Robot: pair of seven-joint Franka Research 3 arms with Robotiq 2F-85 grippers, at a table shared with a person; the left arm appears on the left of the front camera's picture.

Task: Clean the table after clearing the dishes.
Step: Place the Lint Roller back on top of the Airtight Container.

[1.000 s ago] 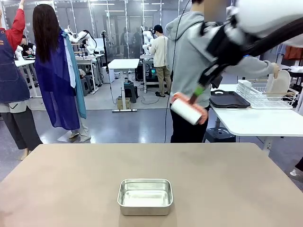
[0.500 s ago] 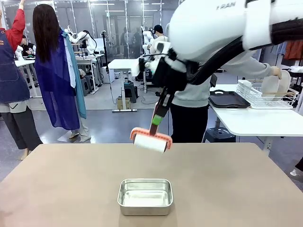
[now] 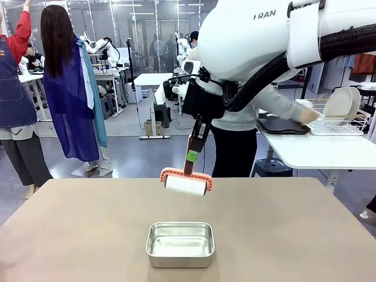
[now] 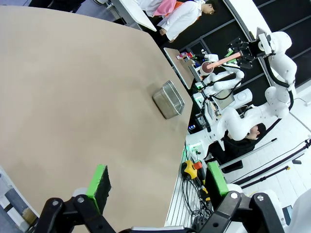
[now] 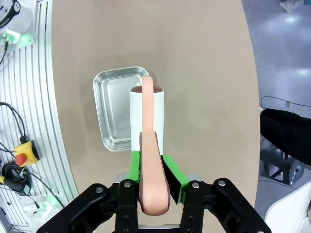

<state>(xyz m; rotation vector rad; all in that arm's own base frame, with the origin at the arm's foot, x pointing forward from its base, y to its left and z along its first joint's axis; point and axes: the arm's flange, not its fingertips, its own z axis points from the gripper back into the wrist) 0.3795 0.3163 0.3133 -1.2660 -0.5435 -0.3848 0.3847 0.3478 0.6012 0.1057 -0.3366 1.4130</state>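
Right gripper (image 5: 154,167) clamps the roller's (image 3: 185,184) pink handle, roll hanging above the bare table (image 3: 88,235) behind the pan (image 3: 180,244), apparently about to be set down, while the left gripper (image 4: 155,187) idles wide open.

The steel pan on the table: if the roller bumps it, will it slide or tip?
The steel pan looks thin-walled and empty, so probably light; a nudge would likely slide it across the smooth table. Low and wide with a flat base, it seems unlikely to tip. The lint roller held in the right tool hangs above the table.
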